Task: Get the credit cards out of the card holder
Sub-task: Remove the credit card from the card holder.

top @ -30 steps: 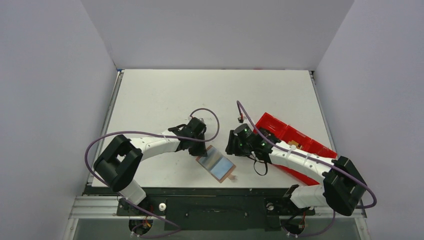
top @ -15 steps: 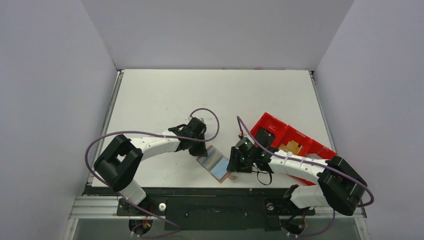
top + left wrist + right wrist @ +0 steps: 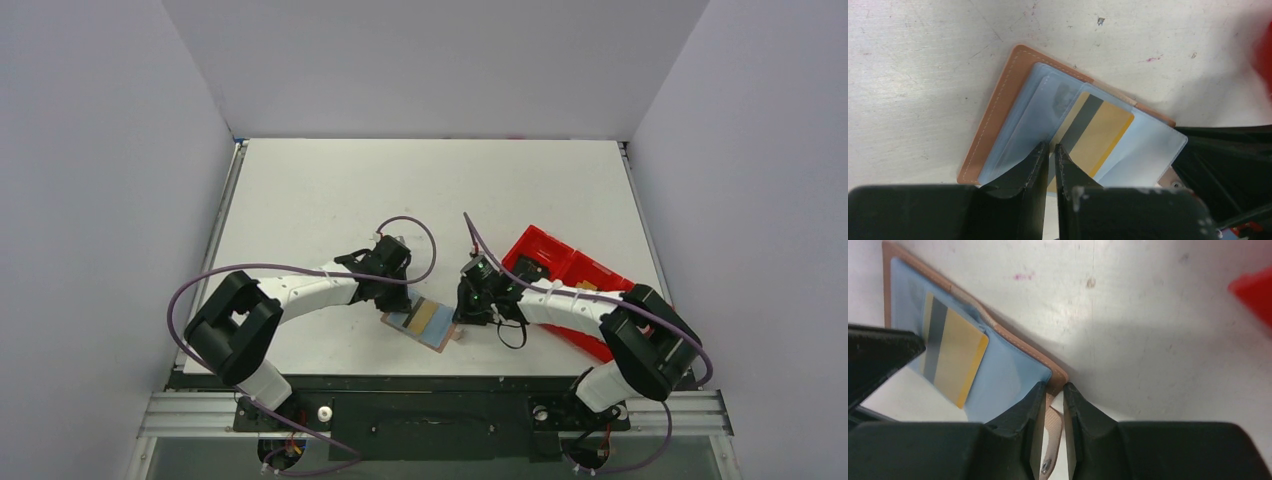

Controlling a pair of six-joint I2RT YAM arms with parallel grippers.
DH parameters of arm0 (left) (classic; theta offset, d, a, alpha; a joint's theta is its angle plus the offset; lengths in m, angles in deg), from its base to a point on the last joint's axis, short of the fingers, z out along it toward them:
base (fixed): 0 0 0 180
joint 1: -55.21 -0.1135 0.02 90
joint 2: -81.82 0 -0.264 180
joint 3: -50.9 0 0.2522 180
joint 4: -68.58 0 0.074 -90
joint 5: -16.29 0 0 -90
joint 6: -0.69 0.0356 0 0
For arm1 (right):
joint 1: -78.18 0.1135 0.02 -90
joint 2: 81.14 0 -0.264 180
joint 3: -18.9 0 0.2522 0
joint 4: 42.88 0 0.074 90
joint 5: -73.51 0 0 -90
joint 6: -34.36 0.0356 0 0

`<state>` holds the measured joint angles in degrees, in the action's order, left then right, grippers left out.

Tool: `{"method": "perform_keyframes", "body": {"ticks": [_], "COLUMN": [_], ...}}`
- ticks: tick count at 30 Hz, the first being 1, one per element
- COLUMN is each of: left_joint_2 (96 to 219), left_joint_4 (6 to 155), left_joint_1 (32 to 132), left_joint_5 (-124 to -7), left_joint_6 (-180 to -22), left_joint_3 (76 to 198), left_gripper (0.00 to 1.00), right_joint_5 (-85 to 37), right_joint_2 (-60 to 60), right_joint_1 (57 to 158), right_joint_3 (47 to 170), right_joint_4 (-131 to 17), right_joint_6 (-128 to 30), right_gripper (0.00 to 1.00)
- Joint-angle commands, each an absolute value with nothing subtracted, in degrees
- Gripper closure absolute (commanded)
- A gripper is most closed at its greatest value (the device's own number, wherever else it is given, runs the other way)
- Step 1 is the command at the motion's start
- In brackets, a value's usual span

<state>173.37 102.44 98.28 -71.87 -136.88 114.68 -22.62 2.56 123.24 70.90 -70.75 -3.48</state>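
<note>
Inspection of the card holder (image 3: pixel 402 322): it is lying open and flat on the table (image 3: pixel 330 200), light blue inner panels facing up, brown leather rim showing along its edges.

A yellow card (image 3: pixel 1098 132) with a dark stripe is sitting in the holder's pocket. Part of it is sticking out past the pocket mouth, and the rest is lying under a clear sleeve.

The left gripper (image 3: pixel 1051 150) is working at the holder's left-hand edge. Its jaws are standing almost closed, pinching the thin edge of the light blue panel, with only a narrow slit showing between the fingers.

The right gripper (image 3: pixel 1053 390) is working at the holder's opposite corner. Its jaws are drawn in close and are at the brown rim, with the small brown strap tab (image 3: pixel 1054 415) running down between the two fingers just beyond the holder's corner. A metal snap is showing low on the tab.

The two grippers are thus sitting on opposite sides of the holder, with the card between them.

A red tray (image 3: pixel 580 268) is lying to the holder's right, behind the right arm and apart from the holder.
</note>
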Motion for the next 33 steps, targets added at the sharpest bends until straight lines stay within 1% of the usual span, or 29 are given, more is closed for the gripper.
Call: {"method": "perform_keyframes", "body": {"ticks": [1,10,13,18,20,28,30,33], "left_joint_2": [172.89,173.46,173.24,173.19,173.39,173.49,173.48,173.29], "left_joint_4": [103.03,102.78,103.34,103.53,103.42,102.54,102.48,102.43], "left_joint_1": [98.56,98.44,98.2,97.72,97.61,97.45,97.41,97.4], "left_joint_5": [-71.77,-71.99,-73.04,-73.21,-73.19,-73.23,-73.15,-73.19], "left_joint_6": [-136.89,-137.48,-138.36,-139.63,-140.05,-140.99,-141.11,-141.08], "left_joint_3": [113.64,113.93,113.62,113.05,113.04,112.73,112.66,112.6], "left_gripper": [0.92,0.92,0.93,0.95,0.96,0.96,0.96,0.96], "right_joint_5": [-19.57,-19.91,-19.98,-18.31,-17.5,-19.5,-22.52,-27.65], "right_joint_2": [7.2,12.7,13.08,9.81,8.05,-1.04,-2.14,-0.62], "right_joint_1": [121.84,119.78,117.8,115.66,115.63,116.27,116.97,118.37], "right_joint_3": [75.17,80.39,82.14,85.13,86.28,85.77,84.17,81.33], "right_joint_4": [-68.98,-69.05,-69.84,-74.39,-76.21,-77.76,-74.91,-66.61], "right_joint_6": [-7.24,-11.18,-12.77,-14.73,-14.93,-10.61,-8.28,-4.76], "right_gripper": [0.85,0.85,0.81,0.69,0.68,0.71,0.71,0.71]}}
